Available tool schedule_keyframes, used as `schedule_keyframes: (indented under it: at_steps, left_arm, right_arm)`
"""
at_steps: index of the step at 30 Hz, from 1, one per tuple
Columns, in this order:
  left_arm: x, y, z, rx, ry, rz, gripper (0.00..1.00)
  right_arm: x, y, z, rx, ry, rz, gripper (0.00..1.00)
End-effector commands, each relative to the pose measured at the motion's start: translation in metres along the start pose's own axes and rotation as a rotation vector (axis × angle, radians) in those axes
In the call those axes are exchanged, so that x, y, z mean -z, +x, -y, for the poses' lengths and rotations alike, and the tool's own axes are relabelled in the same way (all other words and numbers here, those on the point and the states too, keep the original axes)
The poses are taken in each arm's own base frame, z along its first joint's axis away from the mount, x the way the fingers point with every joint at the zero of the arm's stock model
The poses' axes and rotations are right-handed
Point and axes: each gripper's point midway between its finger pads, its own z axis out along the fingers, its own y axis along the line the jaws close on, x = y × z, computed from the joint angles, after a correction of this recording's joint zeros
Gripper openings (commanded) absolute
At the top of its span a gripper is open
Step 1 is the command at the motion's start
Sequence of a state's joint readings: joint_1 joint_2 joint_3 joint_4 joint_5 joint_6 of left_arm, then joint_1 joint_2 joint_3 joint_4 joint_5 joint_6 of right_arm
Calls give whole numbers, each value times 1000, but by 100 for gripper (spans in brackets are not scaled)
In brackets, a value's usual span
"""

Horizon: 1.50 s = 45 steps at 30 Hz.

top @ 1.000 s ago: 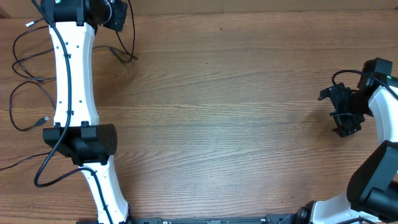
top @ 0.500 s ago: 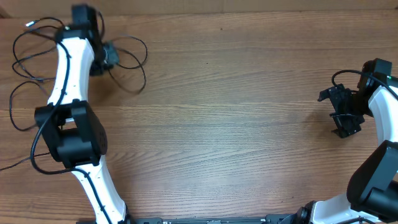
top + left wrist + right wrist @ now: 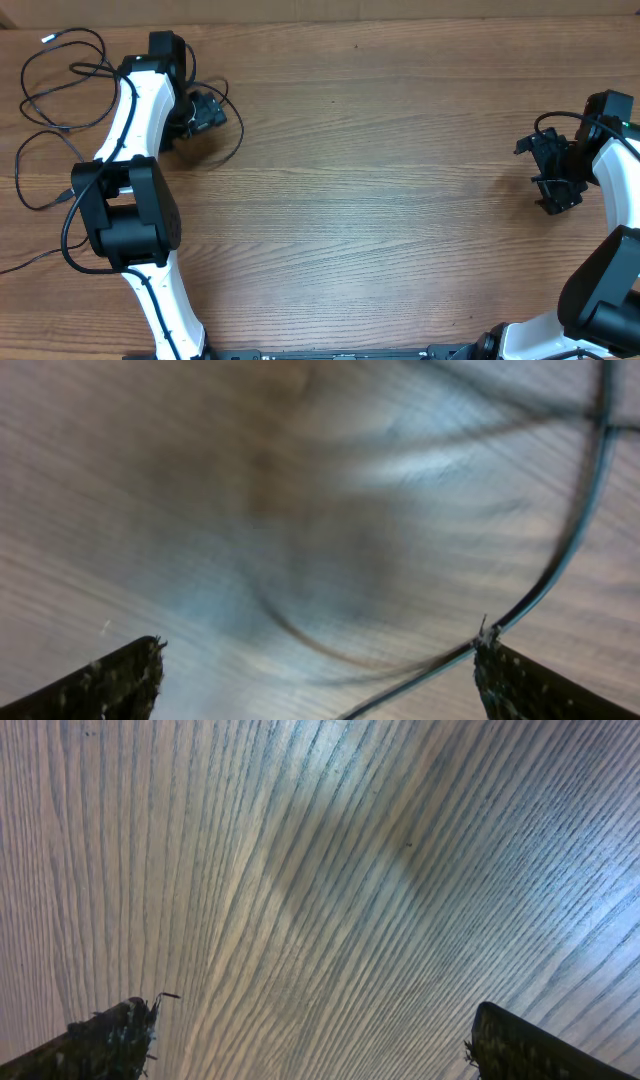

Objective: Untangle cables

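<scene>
Several thin black cables [image 3: 75,35] lie in loose overlapping loops at the table's far left; one has a pale tip [image 3: 46,39]. Another loop [image 3: 240,133] curves round my left gripper [image 3: 207,110], which hovers just right of the tangle. In the blurred left wrist view, the left gripper [image 3: 320,650] stands open, and a dark cable [image 3: 575,530] runs down past its right fingertip [image 3: 500,665] without being pinched. My right gripper [image 3: 553,178] hangs at the far right, away from every cable. It is open over bare wood [image 3: 312,1012].
The left arm's white links [image 3: 135,110] and black elbow [image 3: 125,215] stretch over the left part of the table, covering parts of the cables. Its own thicker black lead [image 3: 68,245] hangs beside the elbow. The wooden table's back edge [image 3: 400,18] is close behind.
My left gripper swung from the back edge toward me, drawing a cable loop along with it. The right arm has hardly moved.
</scene>
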State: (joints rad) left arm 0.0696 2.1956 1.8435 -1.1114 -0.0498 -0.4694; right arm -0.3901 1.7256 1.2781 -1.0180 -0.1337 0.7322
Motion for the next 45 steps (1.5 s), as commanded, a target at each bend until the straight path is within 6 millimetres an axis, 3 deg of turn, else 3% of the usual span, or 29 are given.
schedule_keyframes:
  at_steps: [1,5,9,14,23,32,35,40,45]
  left_arm:
    - [48,-20,3,12,25,86,99]
    - [126,-38,7,22,102,243,100]
    - [217,-28,-3,5,184,424,100]
    - [266,0,-13,-35,241,484,99]
    - [254,49,-15,-102,273,503,99]
    - [237,129,-58,-86,387,724,100]
    - [241,163,-77,-73,414,773,99]
    - [251,188,-94,-68,426,807,100]
    - [234,207,-102,-76,389,719,99]
  right_arm:
    - [6,-4,-8,12,-22,19,100]
    - [6,-4,-8,12,-22,19,100]
    - [6,-4,-8,12,-22,19,100]
    - [6,-4,-8,12,-22,19,100]
    - [6,-4,-8,12,-22,19,100]
    - [6,-4,-8,12,-22,19,100]
    - [6,-4,-8,12,-22,19,100]
    - [6,-4,-8,12,-22,19,100]
    - [6,-4,-8,12,-22,19,100]
